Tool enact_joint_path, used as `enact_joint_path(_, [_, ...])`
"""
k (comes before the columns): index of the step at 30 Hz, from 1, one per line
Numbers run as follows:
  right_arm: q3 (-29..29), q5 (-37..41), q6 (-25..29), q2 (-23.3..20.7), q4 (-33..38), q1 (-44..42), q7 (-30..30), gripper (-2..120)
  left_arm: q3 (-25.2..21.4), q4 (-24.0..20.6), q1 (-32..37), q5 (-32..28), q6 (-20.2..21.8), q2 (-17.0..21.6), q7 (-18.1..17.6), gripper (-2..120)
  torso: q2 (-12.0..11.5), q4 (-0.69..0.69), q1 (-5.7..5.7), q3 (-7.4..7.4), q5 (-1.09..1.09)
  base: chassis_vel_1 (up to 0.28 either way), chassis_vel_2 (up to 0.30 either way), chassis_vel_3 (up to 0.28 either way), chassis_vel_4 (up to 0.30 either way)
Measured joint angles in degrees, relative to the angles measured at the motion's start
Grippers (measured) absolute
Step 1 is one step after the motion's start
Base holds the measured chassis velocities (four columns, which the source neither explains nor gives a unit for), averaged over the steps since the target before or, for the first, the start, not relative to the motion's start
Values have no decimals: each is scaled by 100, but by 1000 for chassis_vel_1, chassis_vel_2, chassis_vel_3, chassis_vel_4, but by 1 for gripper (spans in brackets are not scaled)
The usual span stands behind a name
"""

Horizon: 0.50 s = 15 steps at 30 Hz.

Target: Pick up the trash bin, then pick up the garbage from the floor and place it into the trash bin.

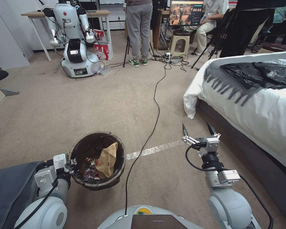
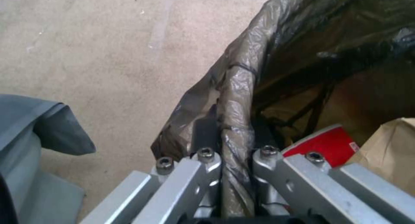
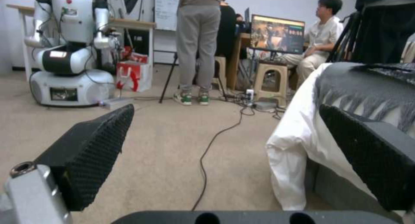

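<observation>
The left gripper (image 1: 73, 163) is clamped on the near-left rim of the trash bin (image 1: 117, 173), its two fingers pinching the bag liner (image 2: 235, 113) where it folds over the edge; in the left wrist view one finger sits outside the rim and the other inside, with the crinkled liner squeezed between them. The bin is low in the head view, left of centre, over the beige carpet (image 1: 85, 108), and whether its base is on the floor or just clear of it is hard to tell from this angle. Inside lie a tan paper bag (image 1: 107, 160), a crumpled red-and-white cup (image 2: 326, 143) and what looks like a small clear bottle (image 1: 89, 172) at the bottom. Just left of the bin, a grey cloth (image 1: 9, 187) drapes beside the left arm. The right gripper (image 1: 198, 129) hovers above the carpet to the right, holding nothing, its black ribbed fingers (image 3: 93, 149) spread wide and pointing ahead. A black cable (image 1: 154, 105) runs up the middle of the floor between bin and right gripper, crossing a pale tape strip (image 1: 154, 149). The bed (image 1: 260, 111), with its white sheet edge hanging to the floor and a grey fringed throw (image 1: 225, 79) on top, closes off the right side, near the right gripper. Ahead, the carpet lies open as far as another robot (image 1: 74, 41) parked at the far left.
</observation>
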Motion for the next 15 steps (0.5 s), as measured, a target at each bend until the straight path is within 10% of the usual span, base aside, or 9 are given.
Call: enact_joint_path(15, [-49,-88,31,23,57,-120,19,100,85,0,-44,-597,43,20,-443,2,0,0,0,0,0,0,0,0,0])
